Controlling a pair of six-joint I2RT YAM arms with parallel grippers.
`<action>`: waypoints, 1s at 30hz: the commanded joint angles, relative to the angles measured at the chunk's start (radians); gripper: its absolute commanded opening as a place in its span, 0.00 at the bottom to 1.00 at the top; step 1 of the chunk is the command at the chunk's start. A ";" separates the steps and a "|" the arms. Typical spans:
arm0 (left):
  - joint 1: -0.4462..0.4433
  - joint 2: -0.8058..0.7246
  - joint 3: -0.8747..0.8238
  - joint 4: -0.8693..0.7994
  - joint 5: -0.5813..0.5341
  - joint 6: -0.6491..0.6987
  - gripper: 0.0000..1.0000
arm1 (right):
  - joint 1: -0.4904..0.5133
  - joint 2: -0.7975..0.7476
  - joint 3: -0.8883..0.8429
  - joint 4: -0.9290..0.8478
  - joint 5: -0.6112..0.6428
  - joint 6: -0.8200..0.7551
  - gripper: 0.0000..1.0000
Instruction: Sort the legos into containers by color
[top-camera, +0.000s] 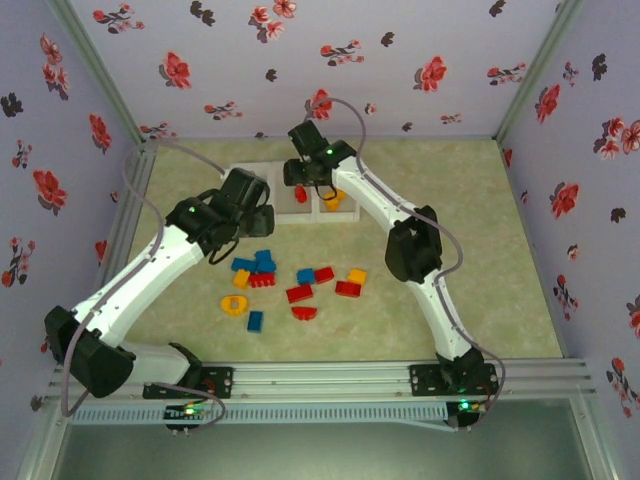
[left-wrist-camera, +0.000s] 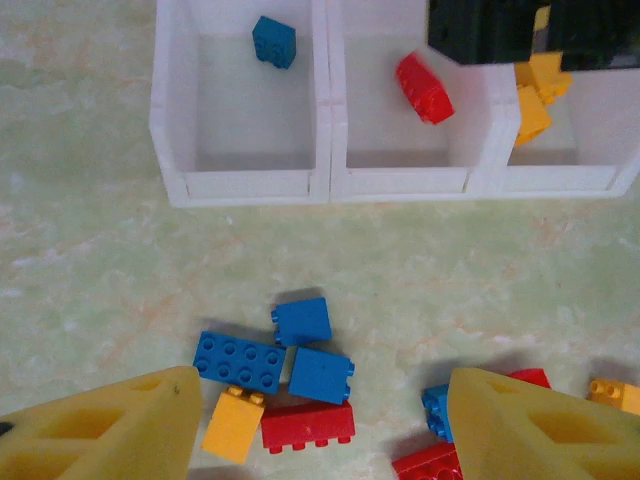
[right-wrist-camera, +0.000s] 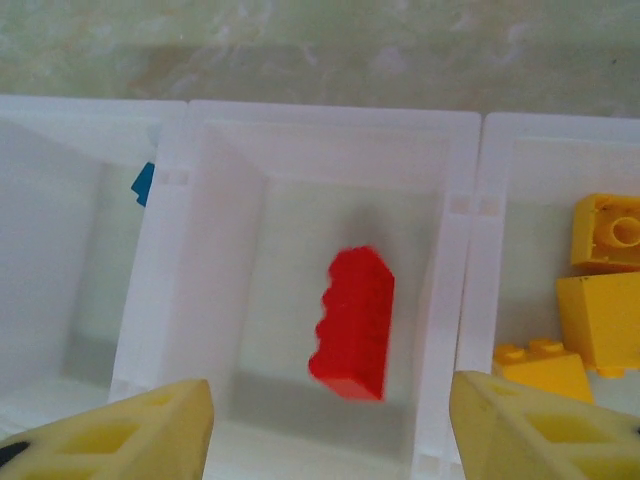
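Three joined white containers (left-wrist-camera: 240, 185) stand in a row at the back of the table. The left one holds a blue lego (left-wrist-camera: 274, 41), the middle one a red lego (right-wrist-camera: 353, 325), and the right one yellow legos (right-wrist-camera: 600, 290). My right gripper (right-wrist-camera: 330, 430) hangs open over the middle bin; the red lego below it is blurred and free of the fingers. My left gripper (left-wrist-camera: 320, 420) is open above a cluster on the table: a long blue lego (left-wrist-camera: 238, 362), two small blue ones (left-wrist-camera: 321, 375), a yellow one (left-wrist-camera: 233, 425) and a red one (left-wrist-camera: 308, 425).
More loose legos lie in front of the bins: a rounded yellow piece (top-camera: 234, 305), a blue one (top-camera: 255, 321), a red half-round (top-camera: 304, 313) and red and yellow bricks (top-camera: 348, 288). Flowered walls close in three sides. A metal rail (top-camera: 330, 380) runs along the near edge.
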 joint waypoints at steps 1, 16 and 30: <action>0.010 -0.032 -0.029 -0.034 -0.029 -0.035 0.68 | 0.004 -0.055 0.013 -0.035 -0.006 -0.033 0.65; -0.013 -0.052 -0.210 -0.047 0.081 -0.175 0.69 | 0.022 -0.497 -0.624 0.173 -0.012 -0.011 0.70; -0.160 0.196 -0.230 0.169 0.272 -0.305 0.71 | 0.021 -0.610 -0.882 0.219 0.055 0.083 0.71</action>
